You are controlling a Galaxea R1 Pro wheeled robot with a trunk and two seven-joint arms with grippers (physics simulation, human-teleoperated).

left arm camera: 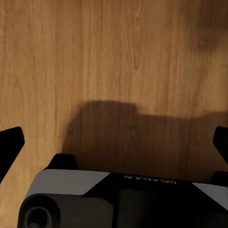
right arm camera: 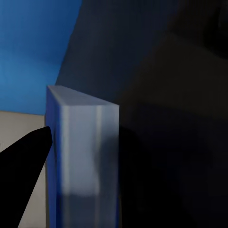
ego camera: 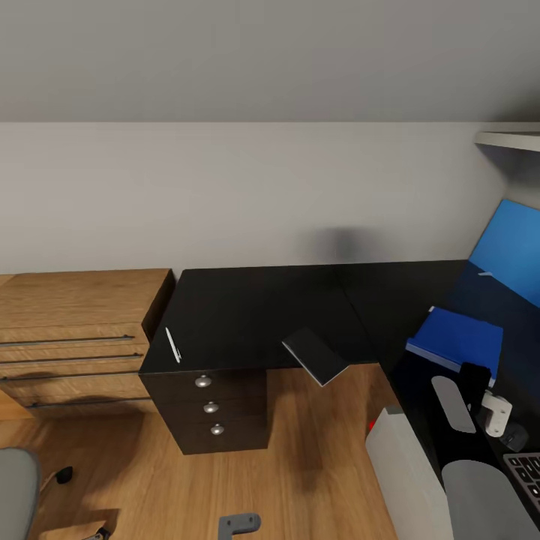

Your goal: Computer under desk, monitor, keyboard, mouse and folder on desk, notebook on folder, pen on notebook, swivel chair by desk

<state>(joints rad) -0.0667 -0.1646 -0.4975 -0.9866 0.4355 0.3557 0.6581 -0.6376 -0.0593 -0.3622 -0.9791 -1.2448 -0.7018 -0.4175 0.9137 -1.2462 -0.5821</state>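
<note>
The black L-shaped desk (ego camera: pixel 255 307) fills the corner. A thin pale pen (ego camera: pixel 173 345) lies near its left edge. The dark notebook (ego camera: pixel 315 357) overhangs the front edge. On the right wing the blue folder (ego camera: pixel 455 337) sits slightly raised, with my right gripper (ego camera: pixel 474 373) shut on its near edge. Up close, the folder's edge (right arm camera: pixel 80 156) stands between the fingers of the right gripper (right arm camera: pixel 83 137), one fingertip (right arm camera: pixel 28 166) against it. The keyboard (ego camera: pixel 526 469) and the dark mouse (ego camera: pixel 514 436) lie further right. My left gripper (left arm camera: pixel 114 142) hangs open over bare floor.
A light wooden counter (ego camera: pixel 75 330) with bar handles adjoins the desk on the left. The grey swivel chair (ego camera: pixel 15 487) stands at the lower left. A pale grey box (ego camera: pixel 405 465) with a red dot stands against the desk's right wing. The blue back panel (ego camera: pixel 510 247) rises at the right.
</note>
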